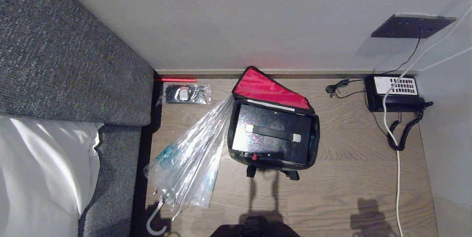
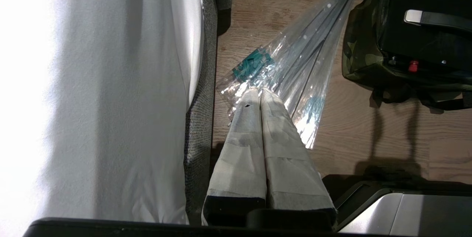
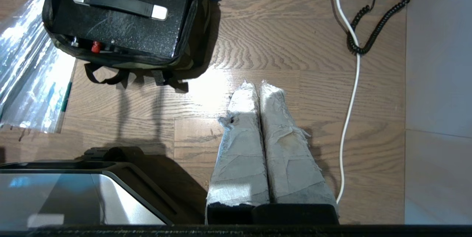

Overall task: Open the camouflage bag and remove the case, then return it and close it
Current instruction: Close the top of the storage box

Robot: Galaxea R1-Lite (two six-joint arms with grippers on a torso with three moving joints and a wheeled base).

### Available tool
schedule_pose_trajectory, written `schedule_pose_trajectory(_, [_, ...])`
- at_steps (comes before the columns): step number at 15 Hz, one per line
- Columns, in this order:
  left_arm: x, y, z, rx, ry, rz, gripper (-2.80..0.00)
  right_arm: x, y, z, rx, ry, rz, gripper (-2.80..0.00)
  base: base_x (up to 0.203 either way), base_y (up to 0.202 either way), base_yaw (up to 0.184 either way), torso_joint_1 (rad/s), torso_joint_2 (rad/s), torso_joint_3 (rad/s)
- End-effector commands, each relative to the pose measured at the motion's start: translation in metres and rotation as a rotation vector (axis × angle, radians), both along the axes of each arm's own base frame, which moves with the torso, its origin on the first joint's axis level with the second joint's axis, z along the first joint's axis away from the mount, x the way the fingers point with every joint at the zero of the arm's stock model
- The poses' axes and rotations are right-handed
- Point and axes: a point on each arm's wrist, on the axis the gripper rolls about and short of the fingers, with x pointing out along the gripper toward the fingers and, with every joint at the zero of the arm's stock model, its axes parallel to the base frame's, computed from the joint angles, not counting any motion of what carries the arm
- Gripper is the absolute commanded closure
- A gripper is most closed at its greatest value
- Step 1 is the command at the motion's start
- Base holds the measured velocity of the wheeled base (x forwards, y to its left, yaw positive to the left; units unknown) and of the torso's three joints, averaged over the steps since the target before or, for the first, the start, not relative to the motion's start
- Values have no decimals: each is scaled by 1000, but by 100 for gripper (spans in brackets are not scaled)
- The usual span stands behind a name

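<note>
Reaching for the case is your step now, since the bag already stands open with its red flap thrown back. Both claws are parked low beside the robot's base, well short of the bag, so you have all the approach to make.

Your right gripper [image 3: 261, 84] has its 2 taped fingers pressed together, holds nothing and hangs over bare wooden floor [image 3: 265, 45]. Your left gripper [image 2: 260, 90] is closed and empty too, over the clear umbrella [image 2: 295, 67].

Ahead of the right claw and toward the other arm lies the camouflage bag [image 1: 230, 133]. The case [image 1: 273, 135] lies flat inside it, handle [image 1: 273, 133] up, the red latch on its near edge.

Open the fingers before you go down, and take the handle in its middle, across its width. Lift straight, so that the case does not catch the bag wall. Beyond, on the far side, the telephone [image 1: 392, 93] and its white cable [image 3: 350, 63] lie together; keep the arm away from them.
</note>
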Motion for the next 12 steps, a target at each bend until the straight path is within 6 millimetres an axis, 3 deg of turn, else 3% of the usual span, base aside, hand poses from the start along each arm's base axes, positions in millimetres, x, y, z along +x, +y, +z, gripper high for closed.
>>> schedule_pose_trajectory(1, [0,0,0,0,-1,1,0,-2,0,-1,-1,-27,1,0,0,0,0,2,2,-61])
schedule_pose_trajectory(12, [0,0,0,7,0,0,0,-2,0,-1,-1,-27,0,0,0,0,0,0,1,-3])
